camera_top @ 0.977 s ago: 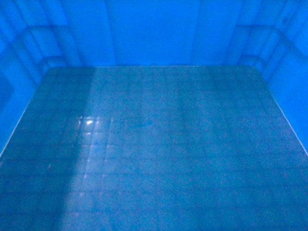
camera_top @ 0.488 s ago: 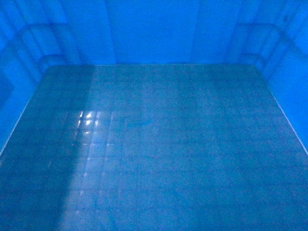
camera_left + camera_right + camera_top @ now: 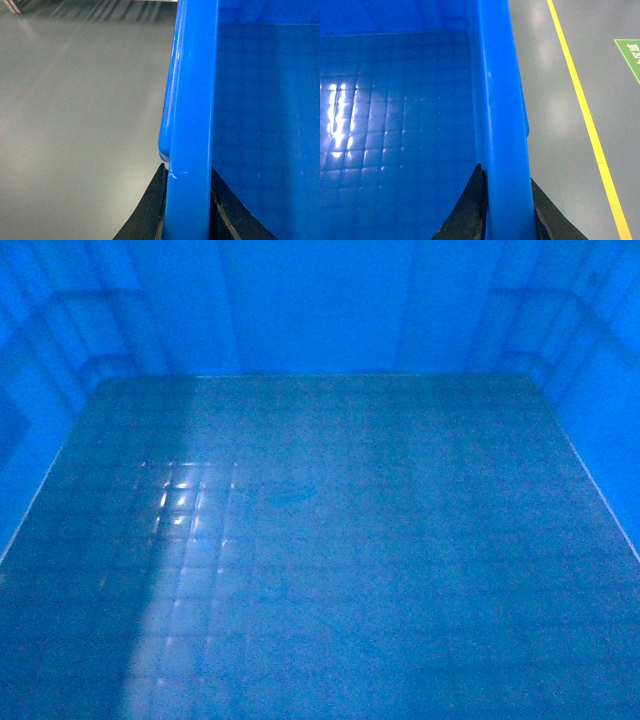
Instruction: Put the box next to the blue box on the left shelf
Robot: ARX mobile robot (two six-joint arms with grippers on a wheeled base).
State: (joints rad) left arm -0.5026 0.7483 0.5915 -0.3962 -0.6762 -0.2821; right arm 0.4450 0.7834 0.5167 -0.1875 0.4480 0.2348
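The box (image 3: 320, 540) fills the head view, its grid floor facing the camera. The left gripper (image 3: 187, 210) pinches the box's left rim between its black fingers; the right gripper (image 3: 507, 210) clamps the right rim above a grey floor (image 3: 560, 125) with a yellow line (image 3: 585, 115).
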